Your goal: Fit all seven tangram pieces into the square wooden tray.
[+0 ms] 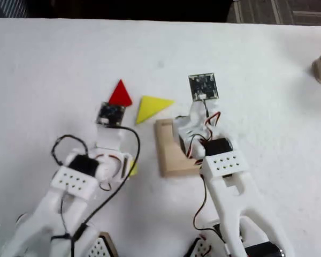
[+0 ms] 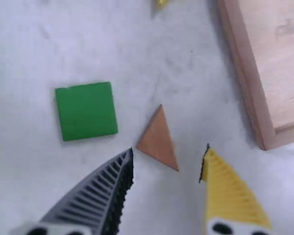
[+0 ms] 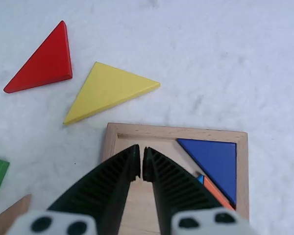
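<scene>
Tray [image 1: 167, 152] of pale wood lies just right of the high view's centre, partly beneath the right arm [image 1: 224, 166]. Inside it, the right wrist view shows a blue triangle [image 3: 213, 159] set into one corner, an orange piece [image 3: 218, 194] beside it and a light blue sliver [image 3: 200, 179] at the orange piece's upper left end. The right gripper [image 3: 141, 150] hangs over the tray's inner edge. Its black fingers are drawn together to a hairline gap, with nothing between them.

Above the tray in the high view a yellow triangle [image 1: 150, 107] lies flat on the white table [image 1: 53, 64]. A red triangle [image 1: 120, 94] lies just left of it, and the two are apart. The left arm [image 1: 75, 179] takes the lower left of that view.

The left gripper [image 2: 167, 152] is spread wide, one finger black and one yellow, holding nothing. A small brown triangle [image 2: 158, 140] lies on the table between the tips. A green square [image 2: 86, 111] lies near the brown triangle without touching it, and the tray's wall stands on its other side.
</scene>
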Robot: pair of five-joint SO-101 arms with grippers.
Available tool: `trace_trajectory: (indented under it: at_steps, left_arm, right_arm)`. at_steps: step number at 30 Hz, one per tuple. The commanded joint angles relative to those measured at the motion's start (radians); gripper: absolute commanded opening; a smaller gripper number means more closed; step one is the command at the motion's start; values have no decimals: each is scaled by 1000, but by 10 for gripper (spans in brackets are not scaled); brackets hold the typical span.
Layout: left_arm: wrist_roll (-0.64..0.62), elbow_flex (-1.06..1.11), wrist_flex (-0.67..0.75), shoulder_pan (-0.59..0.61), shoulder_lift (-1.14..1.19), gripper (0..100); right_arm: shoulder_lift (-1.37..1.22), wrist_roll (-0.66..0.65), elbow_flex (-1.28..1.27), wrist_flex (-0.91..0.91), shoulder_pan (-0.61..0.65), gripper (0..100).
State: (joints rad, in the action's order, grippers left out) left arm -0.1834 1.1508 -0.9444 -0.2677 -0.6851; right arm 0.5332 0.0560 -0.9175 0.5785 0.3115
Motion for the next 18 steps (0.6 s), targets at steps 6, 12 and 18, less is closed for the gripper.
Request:
trace_trajectory:
  at_steps: [6,12,18]
  left_arm:
    - [-101,-218,9,-19,383,259]
    - [-107,-347,9,-16,559,256]
    - [-141,-400,9,38,610,255]
  right_arm:
    - [4,-12,6,4,-2,21]
    - [4,-12,6,-2,-19,23]
    - [4,-12,6,2,-18,24]
